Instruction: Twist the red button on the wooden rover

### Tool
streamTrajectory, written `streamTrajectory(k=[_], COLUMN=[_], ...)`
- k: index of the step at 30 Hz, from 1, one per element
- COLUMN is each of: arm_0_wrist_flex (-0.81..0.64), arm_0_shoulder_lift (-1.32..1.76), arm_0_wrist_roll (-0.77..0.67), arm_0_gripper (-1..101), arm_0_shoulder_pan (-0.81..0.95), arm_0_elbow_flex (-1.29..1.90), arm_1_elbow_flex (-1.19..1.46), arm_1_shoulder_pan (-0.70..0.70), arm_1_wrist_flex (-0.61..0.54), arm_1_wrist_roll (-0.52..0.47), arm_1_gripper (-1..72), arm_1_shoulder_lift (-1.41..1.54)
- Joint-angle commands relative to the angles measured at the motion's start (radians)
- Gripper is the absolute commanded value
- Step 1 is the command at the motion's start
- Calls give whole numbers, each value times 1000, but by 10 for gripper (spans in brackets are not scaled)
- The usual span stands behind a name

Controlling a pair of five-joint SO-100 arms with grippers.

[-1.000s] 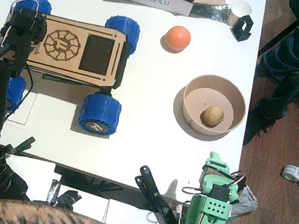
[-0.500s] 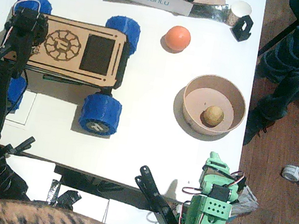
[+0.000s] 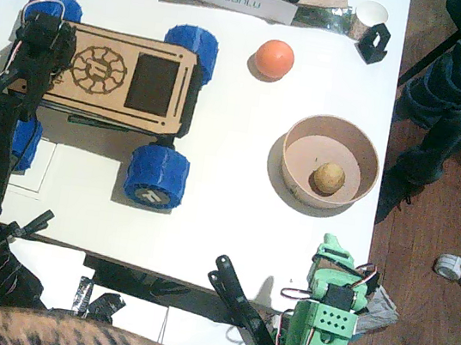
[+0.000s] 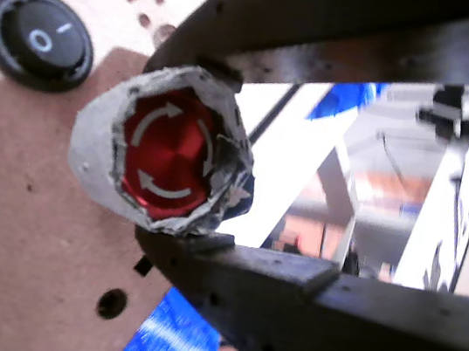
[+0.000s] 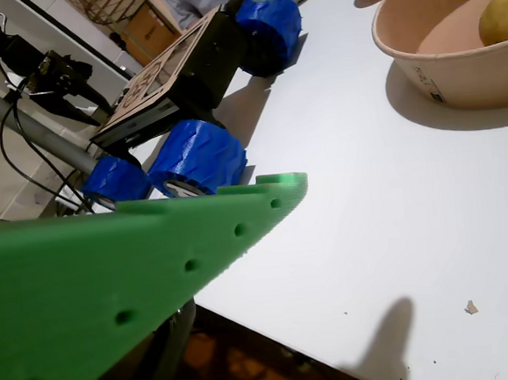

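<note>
Looking down from the fixed view first, you have the black left arm [image 3: 0,116] reaching over the near end of the wooden rover [image 3: 110,76], its gripper [image 3: 45,34] sitting on the deck beside the gear emblem [image 3: 95,71]; the red button itself is hidden under that gripper here, so do not judge your grip from this picture. The green right arm [image 3: 325,321] rests at the table edge, well apart from the rover, and the bowl [image 3: 330,161] and orange ball [image 3: 274,58] play no part. Turn to a wrist view for the real work: the red button [image 4: 166,163] sits squarely between the two black jaws, one above it and one below, both pressed against the crumpled silvery wrap around its rim, so the jaws are clamped on the button. The curved arrows on its face show the turning sense, so roll the wrist about the button's own axis, and I would keep the squeeze steady, since the foil looks likely to slip. The black rocker switch [image 4: 38,38] lies just outside the jaws, so avoid brushing it. In the other wrist view, the right gripper [image 5: 263,75] shows only green fingers [image 5: 146,278] spread wide, holding nothing, with the rover [image 5: 162,87] far ahead of them.
</note>
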Motion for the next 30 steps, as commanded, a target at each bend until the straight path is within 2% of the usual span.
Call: streamTrajectory(k=[1,12,19,30], arm_0_wrist_flex=[11,106,112,83], arm_0_shoulder_lift=[41,74,66,46], arm_0_wrist_roll=[94,316,472,497], arm_0_gripper=[-1,-1,-2,-2], arm_0_shoulder_pan=[235,301,308,308], arm_0_elbow_flex=[-18,-18,-18,-18], arm_1_elbow_flex=[-6,-6,-6,-6], arm_1_shoulder_pan=[5,5,5,5], arm_1_wrist_flex=[-5,-5,-5,-5], arm_1_wrist_roll=[0,0,0,0], arm_1_gripper=[204,204,204,204], arm_1_shoulder_lift=[-5,-5,-5,-5])
